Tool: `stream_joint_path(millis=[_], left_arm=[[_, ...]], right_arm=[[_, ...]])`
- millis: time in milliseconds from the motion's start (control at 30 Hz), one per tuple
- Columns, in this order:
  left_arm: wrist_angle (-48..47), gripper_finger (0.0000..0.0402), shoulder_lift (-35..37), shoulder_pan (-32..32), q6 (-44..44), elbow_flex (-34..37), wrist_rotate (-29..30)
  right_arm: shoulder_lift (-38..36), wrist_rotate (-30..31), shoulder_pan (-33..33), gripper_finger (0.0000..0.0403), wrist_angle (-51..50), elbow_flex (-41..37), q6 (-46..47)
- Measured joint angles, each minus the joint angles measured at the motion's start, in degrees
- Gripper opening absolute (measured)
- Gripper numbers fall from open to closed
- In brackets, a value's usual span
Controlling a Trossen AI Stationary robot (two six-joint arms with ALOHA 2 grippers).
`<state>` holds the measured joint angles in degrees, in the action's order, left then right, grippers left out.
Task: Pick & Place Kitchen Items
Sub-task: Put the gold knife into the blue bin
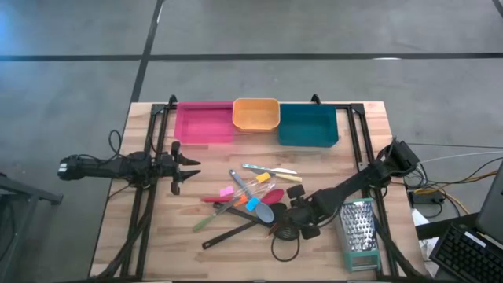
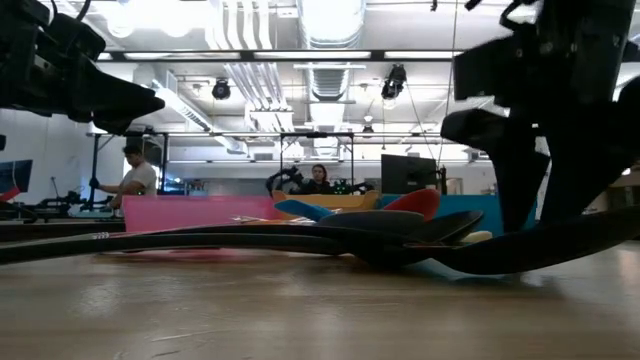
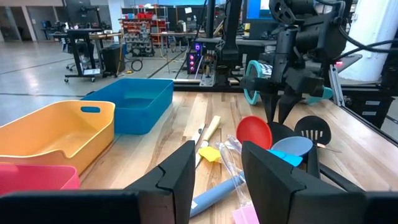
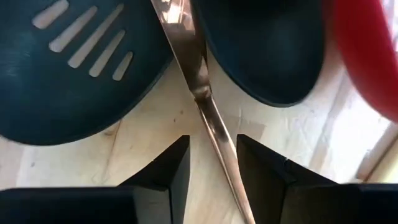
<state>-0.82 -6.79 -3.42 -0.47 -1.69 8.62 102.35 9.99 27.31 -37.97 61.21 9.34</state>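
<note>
High view, left to right: left gripper (image 1: 189, 167) hovers over the left side of the pale wooden slatted table (image 1: 157, 244), fingers spread, nothing between them, pointing toward the heap. Heap of slim kitchen utensils (image 1: 247, 203) lies mid-table, in front of the pink rectangular bin (image 1: 203, 123), orange rectangular bin (image 1: 256, 115) and teal rectangular bin (image 1: 308, 126) lined along the far edge. Right gripper (image 1: 289, 224) sits low at the heap's right end; right wrist view shows its fingers (image 4: 165, 171) spread either side of a thin shiny metal handle (image 4: 208, 118), below a black slotted spatula head (image 4: 74, 68) and black spoon bowl (image 4: 264, 53). Flat metal grater with green trim (image 1: 360, 234) lies just right of that gripper.
</note>
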Motion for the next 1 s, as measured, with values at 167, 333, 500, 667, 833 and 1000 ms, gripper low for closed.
stream_joint_path(millis=[167,333,500,667,833,1000], left_arm=[[0.0,0.0135,0.0,0.0,0.0,0.0,0.0],[0.0,0.0135,-0.1,0.0,0.0,0.0,0.0],[0.0,0.0135,-0.1,0.0,0.0,0.0,0.0],[0.0,0.0135,-0.1,0.0,0.0,0.0,0.0],[0.0,0.0135,-0.1,0.0,0.0,0.0,0.0],[-0.1,0.0135,-0.1,0.0,0.0,0.0,0.0]], right_arm=[[1.7,0.2,-0.1,0.0107,0.5,0.0,-0.3],[2.7,-0.1,-0.7,0.0093,1.2,0.0,-0.5],[3.0,-0.2,-1.1,0.0072,1.3,0.0,-1.3],[2.7,0.2,-1.1,0.0039,1.3,0.0,-2.2],[1.6,-0.2,-1.1,0.0023,-0.4,0.3,-1.5],[0.3,-1.5,-1.0,0.0009,-5.6,1.4,-0.2]])
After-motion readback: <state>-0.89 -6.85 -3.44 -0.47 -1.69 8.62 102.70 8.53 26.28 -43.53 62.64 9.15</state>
